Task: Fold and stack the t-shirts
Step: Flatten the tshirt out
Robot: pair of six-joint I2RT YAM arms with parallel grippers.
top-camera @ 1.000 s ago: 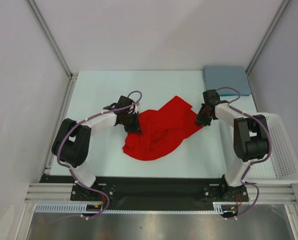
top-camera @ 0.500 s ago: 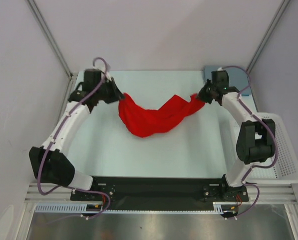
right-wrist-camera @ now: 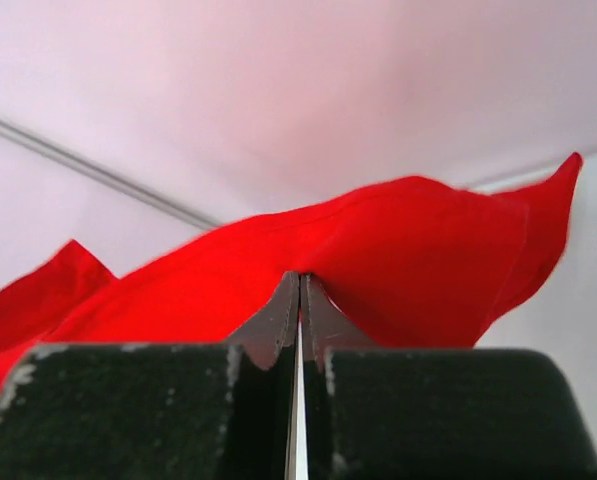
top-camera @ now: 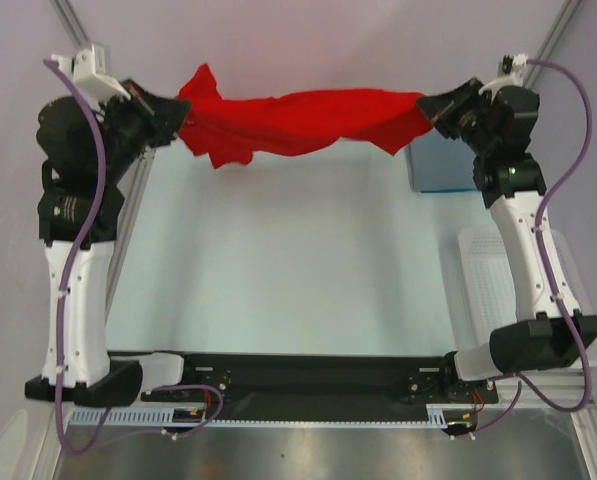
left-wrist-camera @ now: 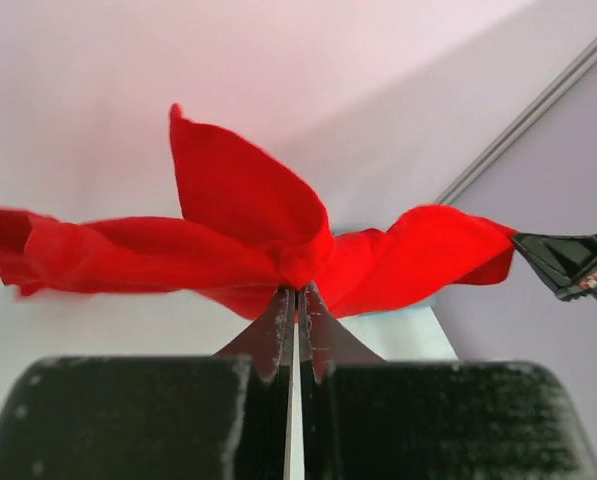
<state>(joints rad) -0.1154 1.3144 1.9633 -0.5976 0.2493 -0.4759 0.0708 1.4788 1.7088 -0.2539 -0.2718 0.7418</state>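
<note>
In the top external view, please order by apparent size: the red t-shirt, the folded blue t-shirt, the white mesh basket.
Largest: red t-shirt and white mesh basket, unranked: the shirt is held up nearer the camera, and the basket is partly hidden.
Smallest: blue t-shirt, clearly, though partly covered.

Red t-shirt [top-camera: 308,112]; slate-blue t-shirt [top-camera: 434,170], apparently plain.

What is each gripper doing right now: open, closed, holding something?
Left gripper: closed, holding one end of the red t-shirt in the air.
Right gripper: closed, holding the other end of the red t-shirt.
</note>
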